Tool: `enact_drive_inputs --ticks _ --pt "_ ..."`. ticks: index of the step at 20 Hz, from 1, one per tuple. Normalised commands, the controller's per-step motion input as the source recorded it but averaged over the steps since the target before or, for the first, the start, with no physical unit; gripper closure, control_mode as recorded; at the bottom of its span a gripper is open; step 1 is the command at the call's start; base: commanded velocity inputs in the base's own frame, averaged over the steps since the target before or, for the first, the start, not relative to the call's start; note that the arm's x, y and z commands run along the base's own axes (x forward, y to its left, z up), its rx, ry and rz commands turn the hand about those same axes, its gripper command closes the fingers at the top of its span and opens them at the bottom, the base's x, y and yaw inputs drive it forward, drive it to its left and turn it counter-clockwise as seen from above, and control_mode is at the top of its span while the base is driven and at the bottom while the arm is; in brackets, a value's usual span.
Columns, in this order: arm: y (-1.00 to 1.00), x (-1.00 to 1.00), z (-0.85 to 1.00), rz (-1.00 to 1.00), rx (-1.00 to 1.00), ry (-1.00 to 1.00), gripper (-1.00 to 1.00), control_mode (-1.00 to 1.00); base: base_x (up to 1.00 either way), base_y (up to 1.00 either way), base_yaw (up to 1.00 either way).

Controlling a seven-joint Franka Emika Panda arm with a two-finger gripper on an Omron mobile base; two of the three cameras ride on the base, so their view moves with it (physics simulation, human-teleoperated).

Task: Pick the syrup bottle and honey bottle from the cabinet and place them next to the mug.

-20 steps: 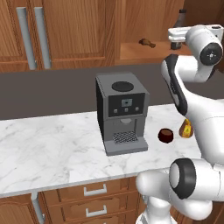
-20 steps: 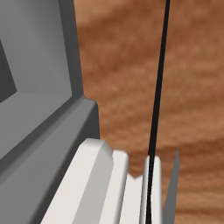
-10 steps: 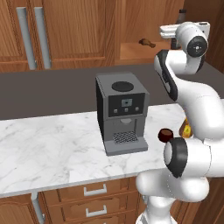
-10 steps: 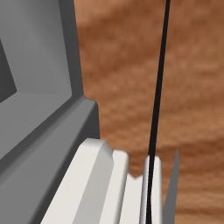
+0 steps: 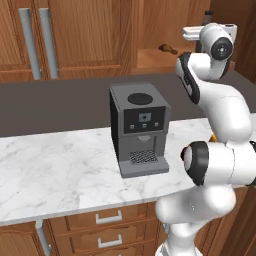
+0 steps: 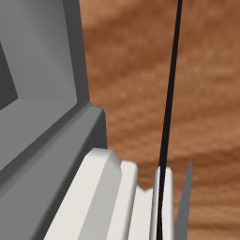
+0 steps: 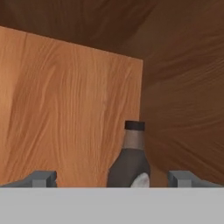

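Just one syrup bottle [image 7: 130, 157], upright.

I note the syrup bottle [image 7: 129, 162]: dark brown-grey body, paler brown neck, black cap. The cabinet [image 7: 70, 109] around it reads reddish-brown, darker on its ceiling and side wall, with a lighter orange-tan panel showing clear wavy grain. The hand [image 7: 113, 179] has grey fingertips [image 7: 41, 178]. From the left base view, the counter [image 5: 55, 170] is white marble with faint grey veining. The coffee machine [image 5: 139, 128] is mid-grey with a darker front panel. Cabinet doors [image 5: 75, 35] are warm brown wood with long grey handles [image 5: 28, 44]. Backsplash [image 5: 50, 107] is flat dark grey.
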Motion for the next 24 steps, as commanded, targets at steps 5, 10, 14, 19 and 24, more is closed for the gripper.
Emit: enact_drive_inputs --ticks 5,10,14,19,24 --pt "-0.3 0.54 0.0 0.0 0.04 0.05 -1.0 -1.0 0.0 0.0 0.0" --pt "-0.63 0.54 0.0 0.0 0.11 0.05 -1.0 -1.0 0.0 0.0 0.0" --pt "-0.49 0.4 0.0 0.0 0.06 0.0 -1.0 -1.0 0.0 0.0 0.0" --pt "-0.01 0.03 0.0 0.0 0.0 0.0 -1.0 -1.0 0.0 0.0 0.0" --pt "0.0 0.35 0.0 0.0 0.0 0.0 -1.0 -1.0 0.0 0.0 0.0"
